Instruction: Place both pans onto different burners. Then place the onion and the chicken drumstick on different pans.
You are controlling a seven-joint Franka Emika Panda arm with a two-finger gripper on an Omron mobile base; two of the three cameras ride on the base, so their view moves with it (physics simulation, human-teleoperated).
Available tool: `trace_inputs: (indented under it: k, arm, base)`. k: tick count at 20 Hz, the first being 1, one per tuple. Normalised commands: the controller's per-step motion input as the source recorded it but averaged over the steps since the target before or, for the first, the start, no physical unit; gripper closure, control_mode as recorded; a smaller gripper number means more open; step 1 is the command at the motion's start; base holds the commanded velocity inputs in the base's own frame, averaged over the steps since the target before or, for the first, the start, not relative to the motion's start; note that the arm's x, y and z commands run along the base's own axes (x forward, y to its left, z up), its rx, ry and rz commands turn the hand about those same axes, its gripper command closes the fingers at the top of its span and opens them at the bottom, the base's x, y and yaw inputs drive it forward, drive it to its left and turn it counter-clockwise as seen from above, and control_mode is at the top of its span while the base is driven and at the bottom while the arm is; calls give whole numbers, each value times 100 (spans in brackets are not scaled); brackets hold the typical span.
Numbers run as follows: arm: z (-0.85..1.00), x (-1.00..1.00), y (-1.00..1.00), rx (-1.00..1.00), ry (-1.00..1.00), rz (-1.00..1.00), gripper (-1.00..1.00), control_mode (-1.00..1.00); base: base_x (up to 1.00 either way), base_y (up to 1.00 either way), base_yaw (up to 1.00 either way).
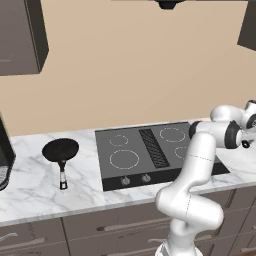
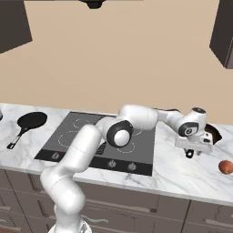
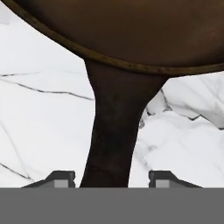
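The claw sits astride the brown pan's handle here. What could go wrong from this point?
1. The claw straddles the brown pan's handle with gaps on both sides; closing off-centre could twist the pan.
2. Held by its handle, the brown pan may droop when lifted.
3. The onion lies nearby on the counter; a swing could knock it.

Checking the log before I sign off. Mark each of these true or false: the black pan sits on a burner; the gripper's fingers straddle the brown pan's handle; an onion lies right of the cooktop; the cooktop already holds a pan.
1. The black pan sits on a burner: false, it rests on the counter left of the cooktop.
2. The gripper straddles the brown pan's handle: true.
3. An onion lies right of the cooktop: true.
4. The cooktop holds a pan: false, no burner carries one.
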Motion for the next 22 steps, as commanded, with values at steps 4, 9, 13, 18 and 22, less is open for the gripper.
trace_inputs:
  k: [4,9,13,18,22]
  arm:
    - [0,0,0,0,0,0,100,-100]
    - [0,-5,6,0,-1,0,100,-100]
    - [0,-35,50,0,-2,8,100,-100]
    - [0,-38,72,0,0,17,100,-100]
    - [0,-39,69,0,-3,25,100,-100]
  base:
    - [0,0,0]
    - [0,0,0]
    - [0,0,0]
    - [0,0,0]
    - [0,0,0]
